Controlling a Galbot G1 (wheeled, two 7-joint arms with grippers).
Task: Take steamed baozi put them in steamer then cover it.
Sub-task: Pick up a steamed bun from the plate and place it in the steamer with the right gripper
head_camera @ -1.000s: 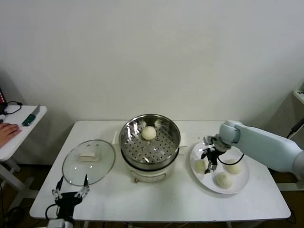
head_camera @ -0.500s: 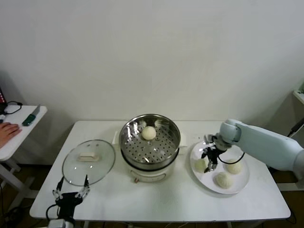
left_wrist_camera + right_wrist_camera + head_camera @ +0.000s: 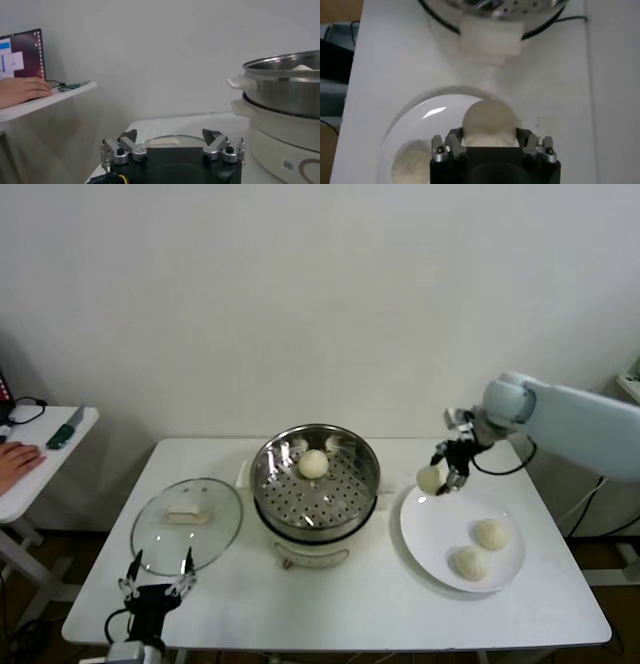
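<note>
- Head view shows the right gripper [image 3: 447,474] raised above the far-left rim of the white plate [image 3: 440,556], its fingers pinching one steamed baozi [image 3: 429,478] clear of the plate surface, between the plate and the steamer [image 3: 315,484].
- Right wrist view confirms the grip: the round cream bun [image 3: 488,121] sits between the two fingers [image 3: 454,141], with the plate's rim [image 3: 410,111] below and the steamer's white handle tab [image 3: 490,39] beyond.
- Two more baozi lie on the plate, one [image 3: 490,533] toward its right side and one [image 3: 468,562] nearer the front edge.
- A fourth baozi [image 3: 313,464] rests on the perforated tray inside the steamer, toward the back.
- The cover [image 3: 187,524] lies flat on the white table [image 3: 380,609] just left of the steamer, its cream handle facing up.
- The left gripper [image 3: 157,586] hovers low at the table's front-left edge, just in front of the cover, fingers spread wide and holding nothing.
- On the far left, a person's hand [image 3: 14,460] rests on a side table [image 3: 30,484].
</note>
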